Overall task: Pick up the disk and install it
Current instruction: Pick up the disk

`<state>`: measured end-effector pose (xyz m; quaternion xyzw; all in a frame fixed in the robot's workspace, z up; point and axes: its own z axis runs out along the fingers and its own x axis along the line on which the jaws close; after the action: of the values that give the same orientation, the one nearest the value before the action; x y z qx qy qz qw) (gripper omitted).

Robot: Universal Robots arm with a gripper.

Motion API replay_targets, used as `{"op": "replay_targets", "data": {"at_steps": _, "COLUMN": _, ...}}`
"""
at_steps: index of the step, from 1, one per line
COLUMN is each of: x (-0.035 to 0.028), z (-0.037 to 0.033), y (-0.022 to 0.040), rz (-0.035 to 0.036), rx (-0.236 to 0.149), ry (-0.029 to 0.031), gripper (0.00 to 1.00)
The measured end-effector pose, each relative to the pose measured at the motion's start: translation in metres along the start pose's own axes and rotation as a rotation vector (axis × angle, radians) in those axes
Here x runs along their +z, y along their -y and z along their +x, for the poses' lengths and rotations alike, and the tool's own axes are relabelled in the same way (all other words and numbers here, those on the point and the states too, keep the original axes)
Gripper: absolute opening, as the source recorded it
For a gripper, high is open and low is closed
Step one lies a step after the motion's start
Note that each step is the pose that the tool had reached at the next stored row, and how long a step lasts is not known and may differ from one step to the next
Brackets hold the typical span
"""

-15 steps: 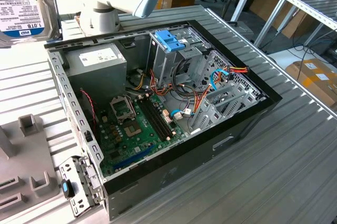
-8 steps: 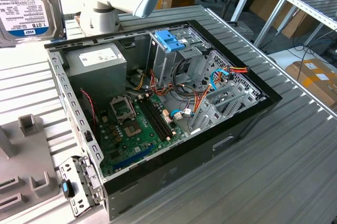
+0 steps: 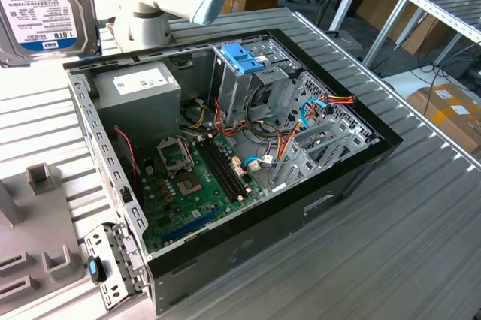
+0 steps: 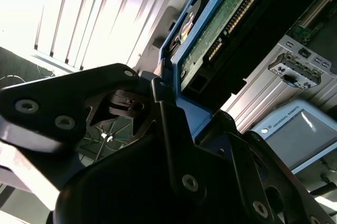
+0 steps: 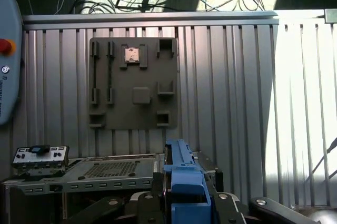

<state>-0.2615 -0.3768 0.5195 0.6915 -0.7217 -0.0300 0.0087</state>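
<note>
Black gripper [image 4: 152,90] is pinching the disk [image 4: 221,29], a flat grey-metal hard drive in light-blue plastic rails. It grips one rail end, probably to leave the body free for sliding in. In the exterior view the disk is up at the left, apart from the open black computer case [image 3: 338,177]. It's cropped by the frame; the contact faces are masked and I can't tell the target bay.

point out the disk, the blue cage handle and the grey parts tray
disk [image 3: 45,4]: exterior view, its white label
blue cage handle [image 3: 242,57]: exterior view, its top face
grey parts tray [image 5: 131,79]: first wrist view, bare middle
</note>
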Motion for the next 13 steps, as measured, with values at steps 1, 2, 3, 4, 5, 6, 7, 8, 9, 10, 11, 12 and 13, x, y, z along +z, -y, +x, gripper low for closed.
{"op": "replay_targets", "data": {"at_steps": 1, "x": -0.0001, "z": -0.0001, "y": 0.0017, "rz": 0.0000, "rx": 0.000, "ry": 0.0000, "gripper": 0.37}}
{"op": "replay_targets", "data": {"at_steps": 2, "x": -0.0002, "z": -0.0001, "y": 0.0033, "rz": 0.0000, "rx": 0.000, "ry": 0.0000, "gripper": 0.37}}
{"op": "replay_targets", "data": {"at_steps": 3, "x": -0.0003, "z": -0.0002, "y": 0.0048, "rz": 0.0000, "rx": 0.000, "ry": 0.0000, "gripper": 0.37}}
{"op": "replay_targets", "data": {"at_steps": 4, "x": -0.0003, "z": -0.0002, "y": 0.0058, "rz": 0.0000, "rx": 0.000, "ry": 0.0000, "gripper": 0.37}}
{"op": "replay_targets", "data": {"at_steps": 5, "x": -0.0003, "z": -0.0003, "y": 0.0066, "rz": 0.0000, "rx": 0.000, "ry": 0.0000, "gripper": 0.37}}
{"op": "replay_targets", "data": {"at_steps": 6, "x": -0.0004, "z": -0.0003, "y": 0.0074, "rz": 0.0000, "rx": 0.000, "ry": 0.0000, "gripper": 0.37}}
{"op": "replay_targets", "data": {"at_steps": 7, "x": -0.0005, "z": -0.0004, "y": 0.0082, "rz": 0.0000, "rx": 0.000, "ry": 0.0000, "gripper": 0.37}}
{"op": "replay_targets", "data": {"at_steps": 8, "x": -0.0005, "z": -0.0004, "y": 0.0091, "rz": 0.0000, "rx": 0.000, "ry": 0.0000, "gripper": 0.37}}
{"op": "replay_targets", "data": {"at_steps": 9, "x": -0.0005, "z": -0.0004, "y": 0.0102, "rz": 0.0000, "rx": 0.000, "ry": 0.0000, "gripper": 0.37}}
{"op": "replay_targets", "data": {"at_steps": 10, "x": -0.0006, "z": -0.0005, "y": 0.0109, "rz": 0.0000, "rx": 0.000, "ry": 0.0000, "gripper": 0.37}}
{"op": "replay_targets", "data": {"at_steps": 11, "x": -0.0007, "z": -0.0005, "y": 0.0120, "rz": 0.0000, "rx": 0.000, "ry": 0.0000, "gripper": 0.37}}
{"op": "replay_targets", "data": {"at_steps": 12, "x": -0.0008, "z": -0.0006, "y": 0.0143, "rz": 0.0000, "rx": 0.000, "ry": 0.0000, "gripper": 0.37}}
{"op": "replay_targets", "data": {"at_steps": 13, "x": -0.0009, "z": -0.0007, "y": 0.0162, "rz": 0.0000, "rx": 0.000, "ry": 0.0000, "gripper": 0.37}}
